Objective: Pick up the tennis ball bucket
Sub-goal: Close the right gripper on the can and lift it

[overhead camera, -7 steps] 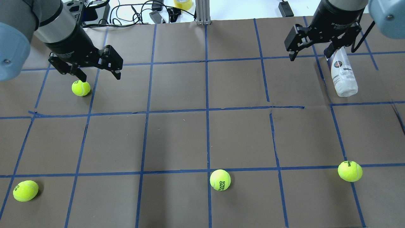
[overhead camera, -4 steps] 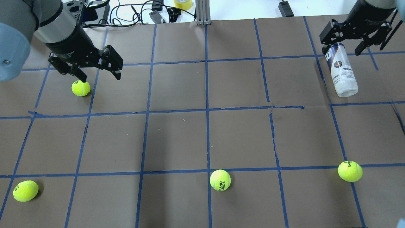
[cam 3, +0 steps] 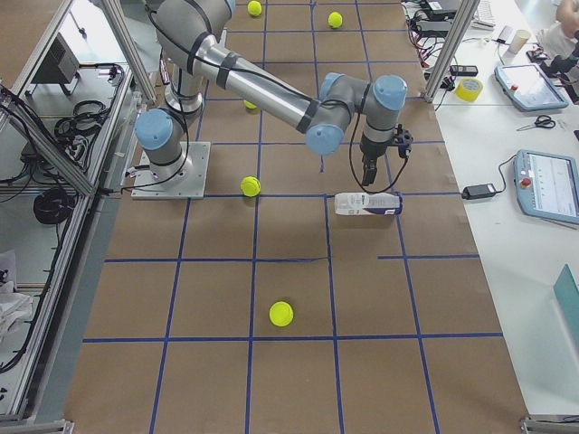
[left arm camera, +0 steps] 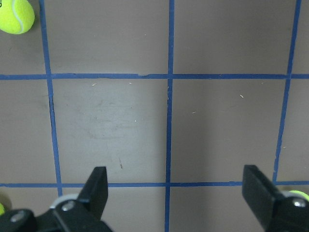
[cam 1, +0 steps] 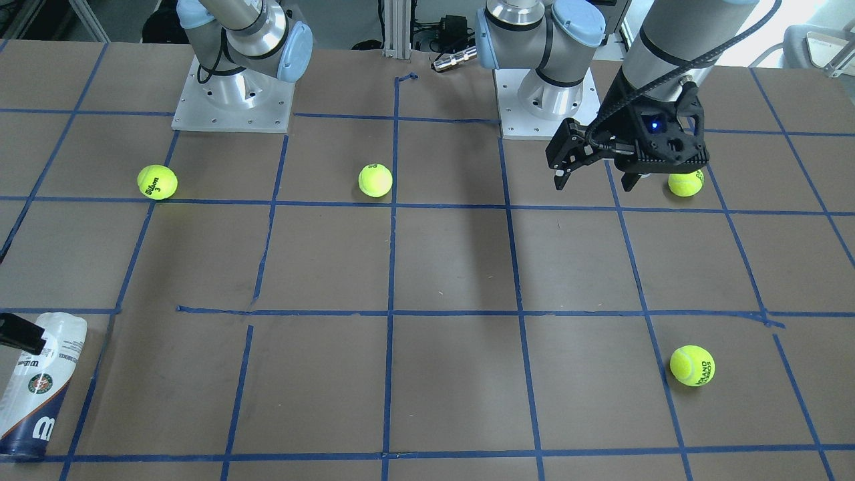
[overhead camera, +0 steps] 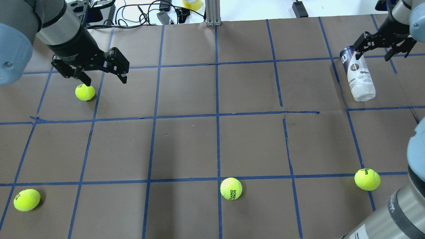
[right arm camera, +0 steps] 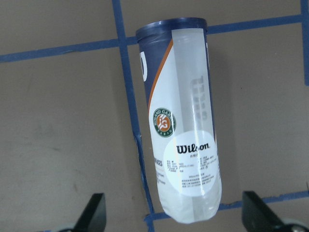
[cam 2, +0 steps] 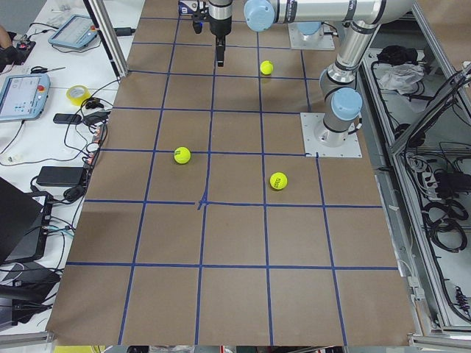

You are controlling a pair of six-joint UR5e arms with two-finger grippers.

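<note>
The tennis ball bucket (overhead camera: 359,75) is a clear can with a white and navy label. It lies on its side at the far right of the table, and also shows in the front view (cam 1: 33,387), right side view (cam 3: 366,204) and right wrist view (right arm camera: 181,125). My right gripper (overhead camera: 373,52) is open and empty above the can's middle. In the right wrist view (right arm camera: 176,217) its fingers stand on either side of the can, apart from it. My left gripper (overhead camera: 105,79) is open and empty, high above the table beside a tennis ball (overhead camera: 84,92).
Three more tennis balls lie near the robot's side of the table: left (overhead camera: 26,199), middle (overhead camera: 231,188) and right (overhead camera: 367,179). Blue tape lines grid the brown table (overhead camera: 186,146). Cables and a tape roll (overhead camera: 192,4) lie beyond the far edge.
My right gripper has moved right and down, from left of the can's far end to over the can's middle. The can and my left arm have not moved.
</note>
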